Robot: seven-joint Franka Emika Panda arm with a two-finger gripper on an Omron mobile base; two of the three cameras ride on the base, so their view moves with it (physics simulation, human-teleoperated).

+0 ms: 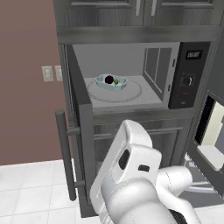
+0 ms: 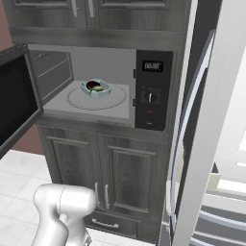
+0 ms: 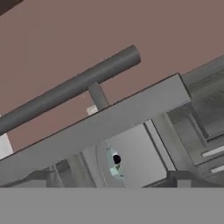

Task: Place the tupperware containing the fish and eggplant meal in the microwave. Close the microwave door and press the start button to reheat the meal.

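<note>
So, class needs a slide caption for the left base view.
Tupperware with meal rests on the turntable inside the open microwave; door swung wide.

Pale blue tupperware (image 1: 111, 83) with eggplant (image 1: 109, 80) sits inside microwave (image 1: 131, 74), door (image 1: 81, 131) open.

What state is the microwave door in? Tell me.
Open. The microwave door swings out to the left, leaving the cavity exposed with the tupperware on the turntable inside.
</note>
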